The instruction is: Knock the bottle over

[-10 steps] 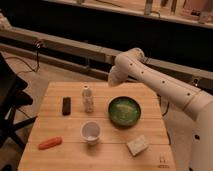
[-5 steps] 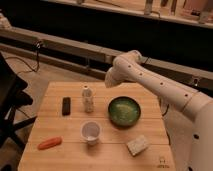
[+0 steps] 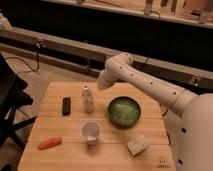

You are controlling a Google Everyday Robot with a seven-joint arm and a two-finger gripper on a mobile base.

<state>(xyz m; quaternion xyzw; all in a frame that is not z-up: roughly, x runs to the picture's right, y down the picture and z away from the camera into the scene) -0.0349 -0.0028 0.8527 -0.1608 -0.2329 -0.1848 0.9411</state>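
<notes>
The bottle [image 3: 88, 99] is small, slim and whitish with a white cap. It stands upright on the wooden table [image 3: 55, 125], left of centre. My gripper [image 3: 102, 83] is at the end of the white arm, a little above and to the right of the bottle's cap, close to it but apart from it.
A green bowl [image 3: 124, 111] sits right of the bottle. A white paper cup [image 3: 91, 132] stands in front of it. A black block [image 3: 66, 105] lies to its left. An orange item [image 3: 49, 143] lies front left, a pale block [image 3: 137, 145] front right. A black chair [image 3: 10, 100] stands left of the table.
The arm's end has moved left and slightly down, closer to the bottle. The bottle and the other things have not moved.
</notes>
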